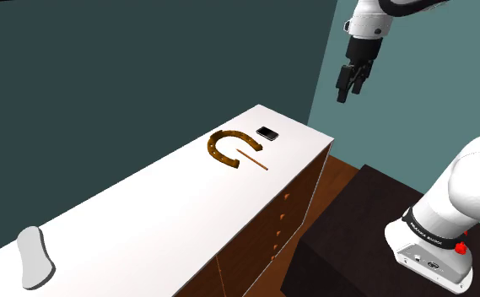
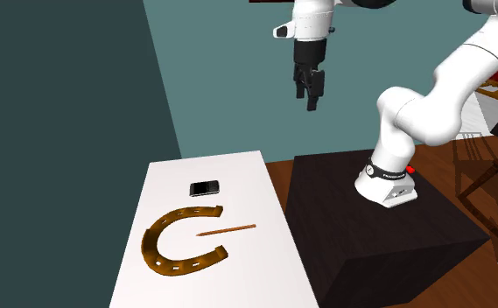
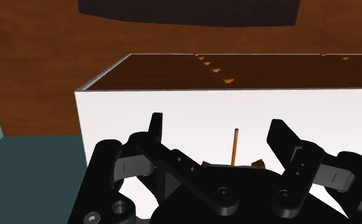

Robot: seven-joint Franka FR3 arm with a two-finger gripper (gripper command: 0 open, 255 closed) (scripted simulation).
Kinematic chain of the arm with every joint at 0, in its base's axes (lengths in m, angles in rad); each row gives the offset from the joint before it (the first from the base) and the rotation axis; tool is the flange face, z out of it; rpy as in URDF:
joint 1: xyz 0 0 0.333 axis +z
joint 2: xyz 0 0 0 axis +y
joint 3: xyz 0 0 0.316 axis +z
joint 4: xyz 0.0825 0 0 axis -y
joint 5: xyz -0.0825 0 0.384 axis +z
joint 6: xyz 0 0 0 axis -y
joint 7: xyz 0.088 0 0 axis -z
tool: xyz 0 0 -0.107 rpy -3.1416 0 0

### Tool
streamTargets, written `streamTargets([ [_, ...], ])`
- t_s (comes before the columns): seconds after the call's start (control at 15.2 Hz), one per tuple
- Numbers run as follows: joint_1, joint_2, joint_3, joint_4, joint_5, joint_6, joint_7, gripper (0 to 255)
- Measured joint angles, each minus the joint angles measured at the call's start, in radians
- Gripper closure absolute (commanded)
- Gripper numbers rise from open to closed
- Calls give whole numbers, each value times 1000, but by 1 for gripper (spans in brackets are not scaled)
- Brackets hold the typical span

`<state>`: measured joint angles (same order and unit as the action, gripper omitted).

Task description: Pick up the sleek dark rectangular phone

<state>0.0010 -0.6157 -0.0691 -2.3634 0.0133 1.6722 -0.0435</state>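
1. Gripper (image 1: 350, 91) (image 2: 308, 99) (image 3: 217, 137): its two black fingers (image 3: 155, 130) stand wide apart and touch nothing. They point down and hang high in the air.
2. Thin brown stick (image 1: 252, 159) (image 2: 227, 230) (image 3: 235, 146): in the wrist view it shows in the gap between the fingers, well beyond them.
3. Phone (image 1: 267, 133) (image 2: 205, 188): dark and rectangular, it lies flat on the white cabinet top (image 1: 145, 211) (image 2: 256, 271), well below the fingers and untouched.
4. Brown horseshoe (image 1: 215, 148) (image 2: 155, 241): it lies just beside the stick, farther from the fingers than the phone.
5. Pale grey object (image 1: 34, 257): it lies at the top's other end, farthest from the fingers.
6. Dark stand (image 1: 356, 228) (image 2: 369, 236): it sits beside the cabinet, well below the fingers.
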Motion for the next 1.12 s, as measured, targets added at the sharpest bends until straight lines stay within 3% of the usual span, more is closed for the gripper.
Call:
streamTargets([
  [0.66, 16, 318, -38, 35, 6, 294, -98, 0],
  [1.12, 23, 592, -54, 175, 39, 433, -173, 0],
])
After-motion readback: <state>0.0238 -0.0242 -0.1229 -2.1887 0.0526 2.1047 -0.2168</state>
